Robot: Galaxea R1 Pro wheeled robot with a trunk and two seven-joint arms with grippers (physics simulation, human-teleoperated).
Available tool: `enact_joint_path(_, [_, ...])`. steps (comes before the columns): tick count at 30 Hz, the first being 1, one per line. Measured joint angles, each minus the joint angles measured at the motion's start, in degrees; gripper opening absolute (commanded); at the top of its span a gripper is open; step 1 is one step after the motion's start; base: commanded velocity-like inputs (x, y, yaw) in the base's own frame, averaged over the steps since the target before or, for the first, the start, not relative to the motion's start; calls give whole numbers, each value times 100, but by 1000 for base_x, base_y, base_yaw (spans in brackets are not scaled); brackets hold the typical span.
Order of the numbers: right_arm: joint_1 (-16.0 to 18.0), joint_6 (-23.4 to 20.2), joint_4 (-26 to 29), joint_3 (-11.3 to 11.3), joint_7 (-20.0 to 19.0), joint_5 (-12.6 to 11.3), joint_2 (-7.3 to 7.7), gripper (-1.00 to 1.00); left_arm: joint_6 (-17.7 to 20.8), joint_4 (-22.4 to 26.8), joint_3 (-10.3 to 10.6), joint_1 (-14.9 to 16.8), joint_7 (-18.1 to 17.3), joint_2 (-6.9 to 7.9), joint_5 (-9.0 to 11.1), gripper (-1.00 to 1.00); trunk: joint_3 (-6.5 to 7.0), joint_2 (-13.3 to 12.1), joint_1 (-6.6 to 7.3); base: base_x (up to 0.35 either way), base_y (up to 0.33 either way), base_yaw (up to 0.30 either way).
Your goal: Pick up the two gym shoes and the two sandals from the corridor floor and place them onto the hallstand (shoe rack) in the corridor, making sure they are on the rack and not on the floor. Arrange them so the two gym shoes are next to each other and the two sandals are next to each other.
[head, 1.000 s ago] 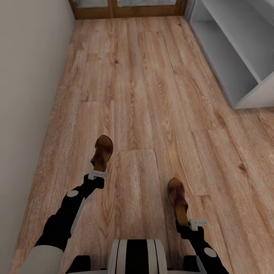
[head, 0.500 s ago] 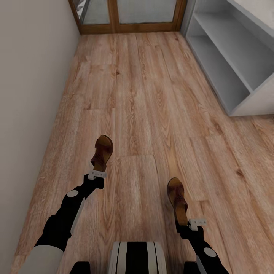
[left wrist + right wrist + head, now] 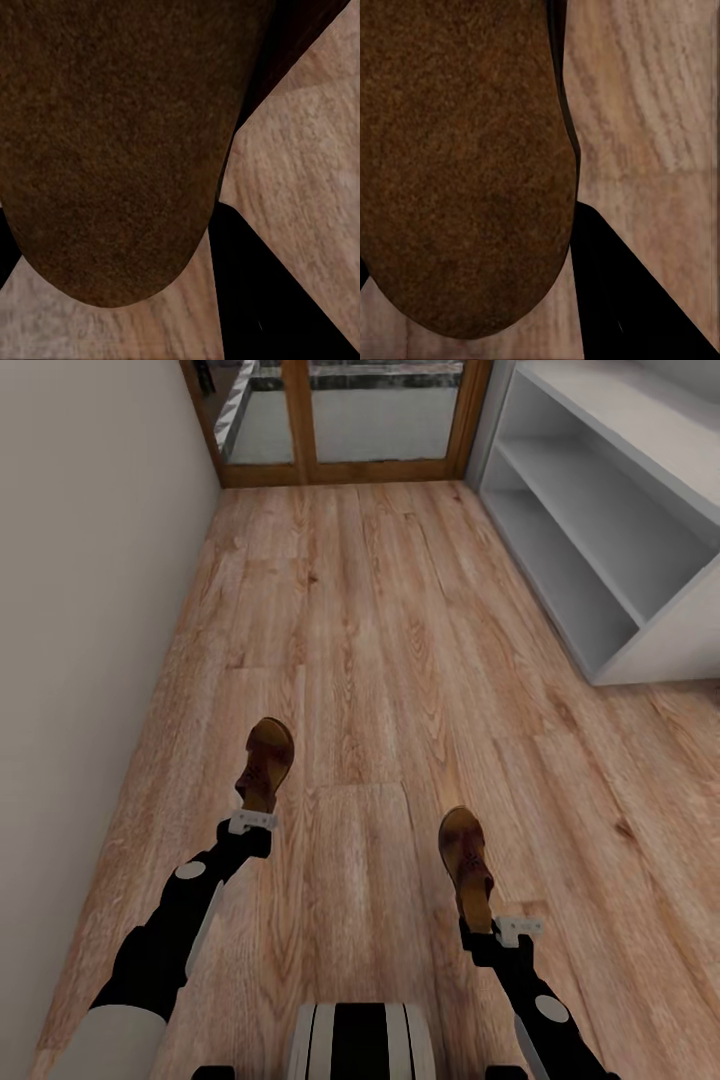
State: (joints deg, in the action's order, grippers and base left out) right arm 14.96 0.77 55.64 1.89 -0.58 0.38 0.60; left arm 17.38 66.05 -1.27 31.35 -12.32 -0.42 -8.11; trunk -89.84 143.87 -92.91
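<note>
**Both sandals in hand, rack ahead on the right**

We start at the jaws: the left gripper (image 3: 252, 822) is clamped on the heel end of one brown sandal (image 3: 265, 763), toe pointing forward and away from us. The right gripper (image 3: 505, 932) grips the second sandal (image 3: 466, 866) the same way, toe forward. Both sandals are carried clear above the corridor floor (image 3: 400, 660), well apart from each other, one per arm. In the left wrist view the sandal's dark brown sole (image 3: 112, 142) covers most of the frame with wood planks behind; the right wrist view has the same, sole (image 3: 465, 165) over planks. Finger pads themselves are hidden by the soles, so we judge the grip from the head view.

Step in hand, as we judge it: transport. Sandals are picked and we are carrying them toward the hallstand (image 3: 640, 430), which sits ahead and to the right against the wall, still well apart from both grippers. Next move calls for driving forward and turning right to face the rack, then raising or extending the arms to set both sandals down side by side on one surface.

Containers: the hallstand's lower compartment floor (image 3: 560, 560) and the shelf above it look bare in the portion we see; no shoes on them. Gym shoes not placed there yet. A wood-framed glass door (image 3: 340, 420) closes the corridor end; plain wall (image 3: 80, 610) on the left.
</note>
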Motion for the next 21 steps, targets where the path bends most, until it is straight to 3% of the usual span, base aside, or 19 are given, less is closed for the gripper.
enact_joint_path(9, [-4, 16, -95, 24, 15, 4, 9, -100, -64, 53, 15, -650, 40, 35, -50, -100, 279, -12, 23, 0, 0, 0])
enact_joint_path(14, [-27, 45, -210, 26, 7, 5, 10, -100, -142, -22, -24, -950, 259, 49, -21, -100, 435, -19, 36, 0, 0, 0])
enact_joint_path(21, [-38, 170, -240, 27, 0, 4, 14, -100, -795, -262, -259, -1373, 741, 43, 17, -100, 654, -28, 54, 0, 0, 0])
